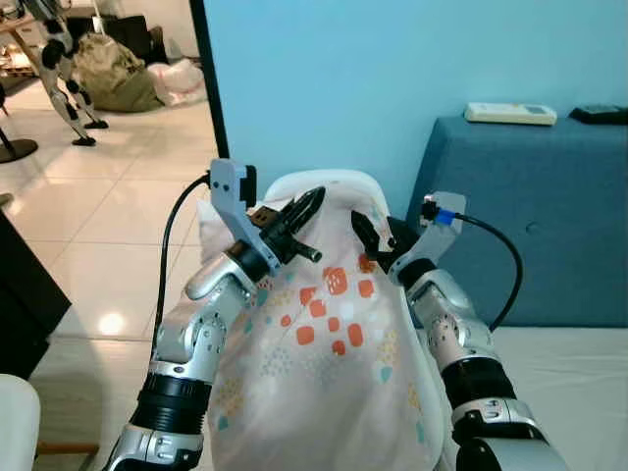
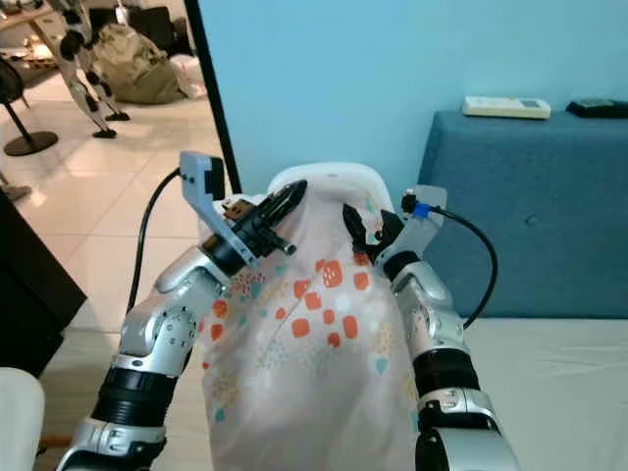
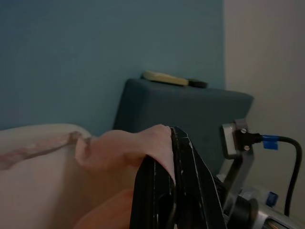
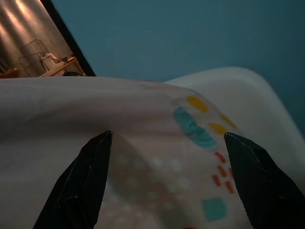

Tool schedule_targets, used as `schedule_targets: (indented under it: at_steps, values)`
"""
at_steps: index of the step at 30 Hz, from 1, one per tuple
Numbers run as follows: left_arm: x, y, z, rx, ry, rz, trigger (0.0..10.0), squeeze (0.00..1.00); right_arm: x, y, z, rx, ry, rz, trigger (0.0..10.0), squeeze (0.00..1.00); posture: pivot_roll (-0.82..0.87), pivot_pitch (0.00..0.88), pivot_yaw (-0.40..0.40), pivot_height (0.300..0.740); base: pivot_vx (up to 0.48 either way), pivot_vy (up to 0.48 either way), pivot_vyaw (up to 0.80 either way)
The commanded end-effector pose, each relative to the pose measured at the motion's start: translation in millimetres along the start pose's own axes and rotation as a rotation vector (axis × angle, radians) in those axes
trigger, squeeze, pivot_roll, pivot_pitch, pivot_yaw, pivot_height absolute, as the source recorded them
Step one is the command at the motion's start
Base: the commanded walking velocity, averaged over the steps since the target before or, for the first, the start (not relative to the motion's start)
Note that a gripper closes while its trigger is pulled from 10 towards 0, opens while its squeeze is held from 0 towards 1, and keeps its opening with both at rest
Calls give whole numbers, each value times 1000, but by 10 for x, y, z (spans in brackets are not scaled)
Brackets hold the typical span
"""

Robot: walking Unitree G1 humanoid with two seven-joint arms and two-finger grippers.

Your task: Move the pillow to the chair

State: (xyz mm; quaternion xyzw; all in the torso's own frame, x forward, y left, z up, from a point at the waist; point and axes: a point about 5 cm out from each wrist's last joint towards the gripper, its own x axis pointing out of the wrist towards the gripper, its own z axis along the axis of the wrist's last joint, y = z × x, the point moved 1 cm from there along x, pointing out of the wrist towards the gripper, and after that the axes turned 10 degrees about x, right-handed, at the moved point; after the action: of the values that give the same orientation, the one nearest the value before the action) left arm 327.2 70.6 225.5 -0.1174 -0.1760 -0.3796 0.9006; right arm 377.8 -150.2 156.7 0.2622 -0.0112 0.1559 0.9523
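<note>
Two grippers: left gripper (image 1: pixel 306 208) pinching pillow (image 1: pixel 329 343), right gripper (image 4: pixel 167 157) spread.

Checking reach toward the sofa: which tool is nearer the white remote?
Right. The right tool is at the pillow top on the side toward the remote; the left tool, shut on the pillow, is farther across.

Both silver arms reach forward, elbows bent, wrists angled inward toward each other. The left claw (image 1: pixel 299 218) has its black fingers pressed together, pinching fabric. The right claw (image 4: pixel 167 176) holds its fingers spread wide.
</note>
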Motion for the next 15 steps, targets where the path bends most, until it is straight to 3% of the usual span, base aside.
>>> schedule_targets:
  at_steps: [1,6,15]
  values:
    - [20,-121,-10,-31,-12,-68,10000,0,-9,-24,-52,-15,19,-20,10000,0,6,0,1,740,0,0,0]
    - [27,-275,57,-101,-75,-186,10000,0,6,-72,-87,-38,46,-84,10000,0,2,0,5,725,0,0,0]
    - [89,-172,168,-78,-111,-172,10000,0,-27,-117,-79,-63,32,-112,10000,0,-6,0,17,690,0,0,0]
